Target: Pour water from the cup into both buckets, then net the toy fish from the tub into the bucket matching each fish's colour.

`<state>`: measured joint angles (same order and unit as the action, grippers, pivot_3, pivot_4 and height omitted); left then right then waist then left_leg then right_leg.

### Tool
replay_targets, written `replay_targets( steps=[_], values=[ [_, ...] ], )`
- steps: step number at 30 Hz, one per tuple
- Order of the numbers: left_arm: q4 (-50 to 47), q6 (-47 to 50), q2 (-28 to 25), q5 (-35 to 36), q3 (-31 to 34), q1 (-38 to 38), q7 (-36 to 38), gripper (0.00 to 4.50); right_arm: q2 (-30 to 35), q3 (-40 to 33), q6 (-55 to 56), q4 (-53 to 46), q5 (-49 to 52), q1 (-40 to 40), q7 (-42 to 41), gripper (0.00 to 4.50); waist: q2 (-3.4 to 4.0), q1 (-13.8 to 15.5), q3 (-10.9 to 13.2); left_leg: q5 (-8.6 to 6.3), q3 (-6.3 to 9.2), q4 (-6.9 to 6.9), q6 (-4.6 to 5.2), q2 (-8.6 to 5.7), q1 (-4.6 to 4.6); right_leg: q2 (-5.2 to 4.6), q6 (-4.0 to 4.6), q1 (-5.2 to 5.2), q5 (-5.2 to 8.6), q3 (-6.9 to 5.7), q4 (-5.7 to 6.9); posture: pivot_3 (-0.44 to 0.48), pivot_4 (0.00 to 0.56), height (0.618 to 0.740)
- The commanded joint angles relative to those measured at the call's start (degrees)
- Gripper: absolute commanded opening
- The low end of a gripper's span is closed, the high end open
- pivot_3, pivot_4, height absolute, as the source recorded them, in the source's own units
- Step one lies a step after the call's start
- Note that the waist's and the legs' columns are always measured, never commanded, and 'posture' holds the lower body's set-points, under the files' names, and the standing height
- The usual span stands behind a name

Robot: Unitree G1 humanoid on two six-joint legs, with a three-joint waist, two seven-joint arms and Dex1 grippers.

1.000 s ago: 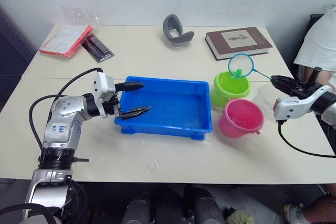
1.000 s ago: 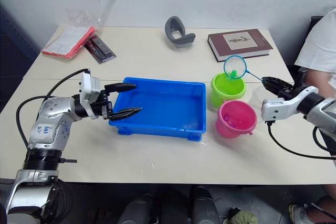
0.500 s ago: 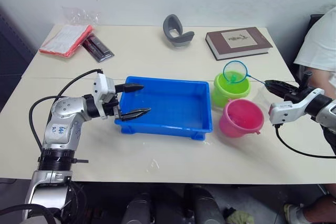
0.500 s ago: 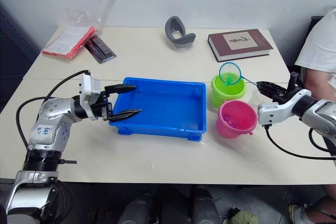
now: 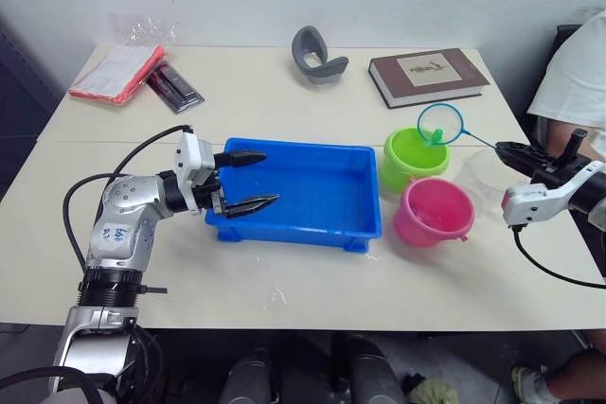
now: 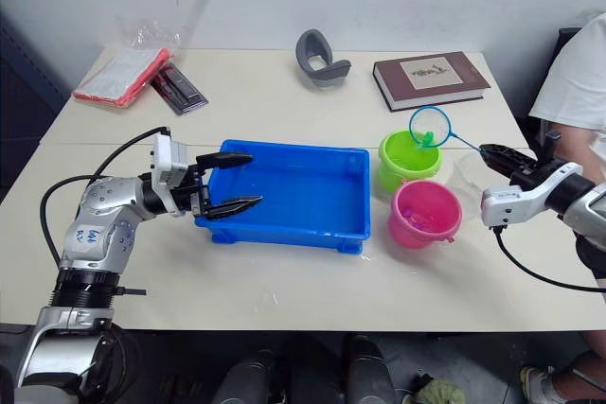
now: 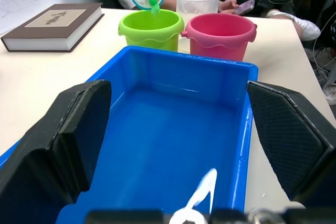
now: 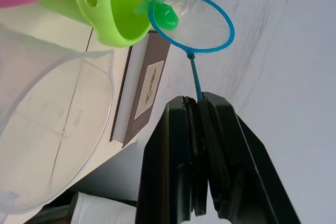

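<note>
Net [image 5: 440, 122] hangs tilted over the far rim of the lime-green bucket [image 5: 415, 158], its blue hoop holding a small green toy fish [image 8: 164, 15] that sits at the hoop's lower edge, just above the bucket's mouth. The thin handle runs back toward the desk's right edge into the right gripper [image 5: 519, 150], whose two black fingers [image 8: 181, 145] are pressed together on it. The pink bucket [image 5: 433, 212] stands just in front of the green one, nearly touching it, toward the desk's front edge. The clear cup [image 5: 488, 175] sits to the right of both buckets, beneath the net's handle and close to the right edge.

The blue tub [image 5: 305, 192] lies in the middle of the desk, left of the buckets and near them. The left gripper [image 5: 249, 179] hovers at the tub's left rim with its fingers [image 7: 79, 124] spread wide, one over the rim's far corner and one over its near corner, gripping nothing.

Along the desk's far edge are a brown book [image 5: 428, 76] toward the right corner, a grey curved object [image 5: 316, 53] in the middle, and a red packet [image 5: 117, 73] with a dark strip [image 5: 174, 86] beside it at the left corner.
</note>
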<state>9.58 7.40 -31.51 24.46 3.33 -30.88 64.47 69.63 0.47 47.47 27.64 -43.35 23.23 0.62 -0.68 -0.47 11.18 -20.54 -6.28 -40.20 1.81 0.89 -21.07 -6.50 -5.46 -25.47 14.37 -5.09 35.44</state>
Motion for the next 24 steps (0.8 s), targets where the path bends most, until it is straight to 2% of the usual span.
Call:
replay_targets(
  steps=[1, 11, 18, 22, 24],
  values=[
    [-1.46, -0.77, -0.03, 0.25, 0.61, -0.16, -0.25, 4.41, 2.66, -1.46, 1.51, -1.46, -0.79, -1.88, 3.95, 0.0, 0.0, 0.01, 0.0, 0.0, 0.01, 0.0, 0.0, 0.0, 0.0, 0.0, 0.0, 0.0, 0.0, -0.01, 0.0, 0.0, 0.15, 0.74],
    [-0.58, -1.64, 1.51, -0.05, 0.36, -0.8, -0.89, 4.41, 3.47, 0.21, 2.1, 1.44, -4.62, -2.14, 10.85, 0.0, 0.0, 0.01, 0.0, 0.01, -0.01, 0.0, 0.0, -0.01, -0.01, 0.0, -0.01, 0.0, -0.01, 0.03, -0.01, 0.0, 0.15, 0.74],
    [0.22, -2.01, 1.87, -0.24, 0.26, -1.34, -0.92, 4.41, 2.59, 3.02, 2.6, 4.22, -3.99, 4.21, 10.05, 0.0, 0.02, -0.51, 0.0, 0.02, -0.03, 0.0, -0.01, 0.0, 0.02, 0.02, -0.01, 0.0, -0.01, 0.07, -0.01, 0.0, 0.15, 0.74],
    [0.25, -2.1, 1.84, -0.14, 0.64, -1.44, -1.01, 4.41, 3.61, 4.8, 4.09, 8.87, -5.53, 5.56, 13.12, 0.0, 0.02, -0.77, 0.0, 0.04, 0.03, 0.0, -0.02, 0.0, -0.03, 0.01, -0.01, 0.01, -0.01, 0.0, -0.02, 0.0, 0.15, 0.74],
    [0.11, -2.07, 1.66, -0.14, 0.76, -1.19, -1.02, 4.41, 3.6, 5.39, 5.32, 8.09, -5.59, 5.71, 13.6, 0.0, 0.02, -0.99, 0.0, 0.04, 0.02, 0.01, -0.01, -0.02, -0.04, -0.01, -0.01, 0.01, -0.01, 0.01, -0.02, 0.0, 0.15, 0.74]
  ],
)
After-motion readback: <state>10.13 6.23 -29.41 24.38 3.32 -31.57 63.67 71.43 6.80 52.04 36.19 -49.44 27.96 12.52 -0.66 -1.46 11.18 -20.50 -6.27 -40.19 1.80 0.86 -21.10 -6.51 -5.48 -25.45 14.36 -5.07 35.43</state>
